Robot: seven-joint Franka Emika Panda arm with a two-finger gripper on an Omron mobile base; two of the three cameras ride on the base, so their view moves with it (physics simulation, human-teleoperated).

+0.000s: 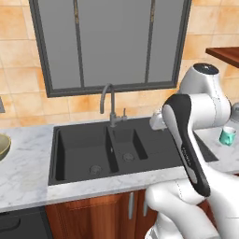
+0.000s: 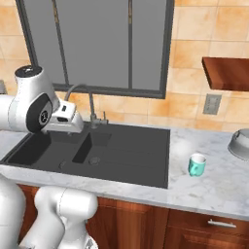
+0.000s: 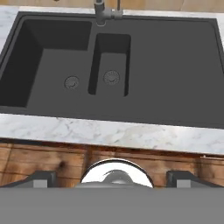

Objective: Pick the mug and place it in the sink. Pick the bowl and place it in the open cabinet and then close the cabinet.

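The teal mug [image 2: 197, 164] stands upright on the white marble counter right of the black double-basin sink [image 2: 136, 151]; in the left base view the mug [image 1: 228, 135] sits behind my arm's elbow. The olive bowl [image 1: 3, 145] is cut off at the left edge of the counter. A corner of the reddish-brown shelf [image 2: 226, 73] hangs on the wall at the upper right. In the hand view my gripper [image 3: 111, 178] is open and empty, its fingertips [image 3: 41, 178] wide apart, looking down at the sink [image 3: 175, 74] from above the counter's front edge.
A grey gooseneck faucet [image 1: 110, 103] rises behind the basins, under a dark-framed window. A grey metallic rounded object [image 2: 240, 144] rests at the far right of the counter. A wall outlet [image 2: 212, 103] sits under the shelf. Wooden drawers [image 2: 219, 224] run below the counter.
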